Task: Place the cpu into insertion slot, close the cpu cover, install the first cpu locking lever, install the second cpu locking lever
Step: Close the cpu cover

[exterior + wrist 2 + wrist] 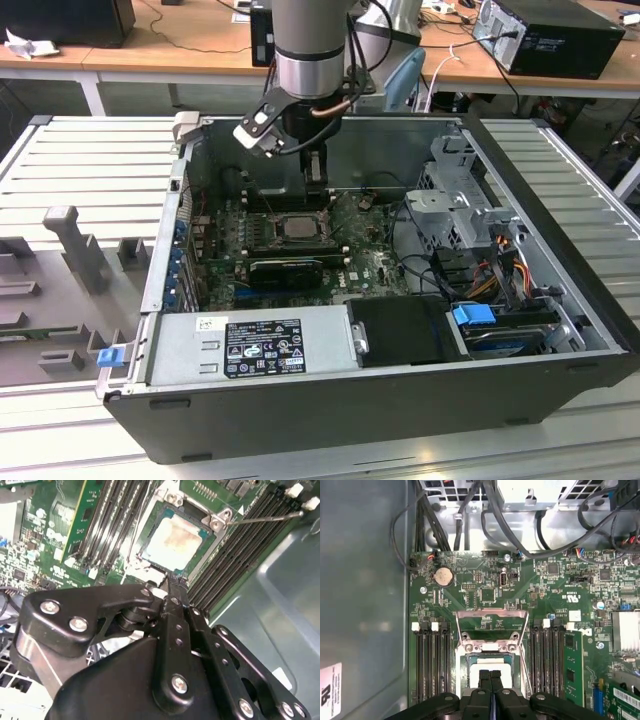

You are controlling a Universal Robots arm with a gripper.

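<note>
Silver-grey cpu [175, 542] flat in the insertion slot [465, 666], walled in by long memory slots [235, 550] on both sides; open room toward the grey case wall [290, 590]. Claw [167, 585] pressed together, empty, covering the cpu's near edge; contact impossible to judge.

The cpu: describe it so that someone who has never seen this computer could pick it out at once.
Inside the open computer case, find the green motherboard. Near its middle, between two banks of long black memory slots, lies the cpu: a small flat square with a dull silver-grey face, unlike the long dark slots beside it.
</note>
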